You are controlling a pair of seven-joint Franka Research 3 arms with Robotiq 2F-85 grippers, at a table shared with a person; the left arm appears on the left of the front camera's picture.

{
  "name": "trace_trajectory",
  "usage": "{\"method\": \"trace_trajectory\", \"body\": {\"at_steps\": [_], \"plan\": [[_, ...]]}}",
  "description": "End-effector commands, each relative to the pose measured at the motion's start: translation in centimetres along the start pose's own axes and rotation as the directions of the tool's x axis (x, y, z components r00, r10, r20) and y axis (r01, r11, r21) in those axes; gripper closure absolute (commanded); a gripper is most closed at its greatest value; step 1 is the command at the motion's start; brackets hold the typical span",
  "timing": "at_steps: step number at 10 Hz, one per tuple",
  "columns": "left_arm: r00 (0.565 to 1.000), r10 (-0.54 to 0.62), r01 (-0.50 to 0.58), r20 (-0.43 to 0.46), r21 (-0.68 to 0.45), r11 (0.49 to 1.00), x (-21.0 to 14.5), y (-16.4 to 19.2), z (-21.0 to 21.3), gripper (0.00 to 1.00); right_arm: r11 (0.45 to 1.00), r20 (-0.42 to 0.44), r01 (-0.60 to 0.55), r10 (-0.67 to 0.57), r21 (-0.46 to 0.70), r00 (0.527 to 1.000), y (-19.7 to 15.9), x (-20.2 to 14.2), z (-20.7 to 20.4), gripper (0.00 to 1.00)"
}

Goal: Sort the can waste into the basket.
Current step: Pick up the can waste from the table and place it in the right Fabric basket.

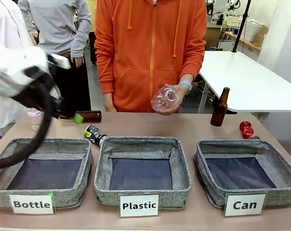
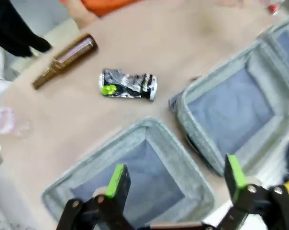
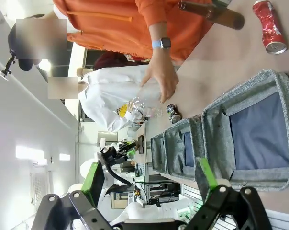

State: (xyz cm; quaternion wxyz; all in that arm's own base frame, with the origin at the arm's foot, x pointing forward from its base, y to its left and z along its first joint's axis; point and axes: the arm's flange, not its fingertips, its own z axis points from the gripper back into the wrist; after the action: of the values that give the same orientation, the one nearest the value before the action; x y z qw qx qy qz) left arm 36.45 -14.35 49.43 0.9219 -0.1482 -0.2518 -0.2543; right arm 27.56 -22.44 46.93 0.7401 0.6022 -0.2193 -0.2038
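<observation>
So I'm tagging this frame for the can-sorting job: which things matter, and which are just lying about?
Job: dark can, red can, Can basket.
Lying about: lying brown bottle, upright brown bottle, held clear bottle, Plastic basket, Bottle basket.

Bright even light; blurred left-wrist view.

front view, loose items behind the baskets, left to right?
crushed dark can → clear plastic bottle in the person's hand → upright brown glass bottle → crushed red can. The lying brown bottle is partly hidden by the left gripper, so it is left out.
</observation>
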Motion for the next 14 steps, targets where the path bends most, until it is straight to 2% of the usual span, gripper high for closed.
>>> {"method": "trace_trajectory", "body": {"at_steps": [1,3,4,6,8,11,13,14], "plan": [[0.998,0.026,-0.024,-0.062,0.019,1.000,3.4,1.2,-2.3,0.00,1.000,-0.005,-0.020,0.020,0.004,1.000,0.1,0.1,0.2,0.00],[0.995,0.079,-0.088,-0.068,-0.138,0.987,4.3,2.9,0.2,0.00,1.000,-0.005,-0.020,0.020,0.004,1.000,0.1,0.1,0.2,0.00],[0.988,0.089,-0.116,-0.130,-0.220,0.969,3.8,4.5,2.4,0.00,1.000,-0.005,-0.020,0.020,0.004,1.000,0.1,0.1,0.2,0.00],[0.980,0.119,-0.173,-0.162,-0.376,0.911,0.6,9.6,9.1,0.00,1.000,-0.005,-0.020,0.020,0.004,1.000,0.1,0.1,0.2,0.00],[0.982,0.166,-0.189,-0.090,-0.429,0.884,-2.8,12.9,12.3,0.00,1.000,-0.005,-0.020,0.020,0.004,1.000,0.1,0.1,0.2,0.00],[0.980,0.199,-0.189,-0.032,-0.479,0.857,-6.4,15.7,14.1,0.00,1.000,-0.005,-0.020,0.020,0.004,1.000,0.1,0.1,0.2,0.00],[0.979,0.201,-0.183,-0.016,-0.487,0.854,-6.6,15.7,13.9,0.00,1.000,-0.005,-0.020,0.020,0.004,1.000,0.1,0.1,0.2,0.00],[0.981,0.192,-0.174,-0.012,-0.475,0.863,-5.7,14.9,13.2,0.00,1.000,-0.005,-0.020,0.020,0.004,1.000,0.1,0.1,0.2,0.00]]}}
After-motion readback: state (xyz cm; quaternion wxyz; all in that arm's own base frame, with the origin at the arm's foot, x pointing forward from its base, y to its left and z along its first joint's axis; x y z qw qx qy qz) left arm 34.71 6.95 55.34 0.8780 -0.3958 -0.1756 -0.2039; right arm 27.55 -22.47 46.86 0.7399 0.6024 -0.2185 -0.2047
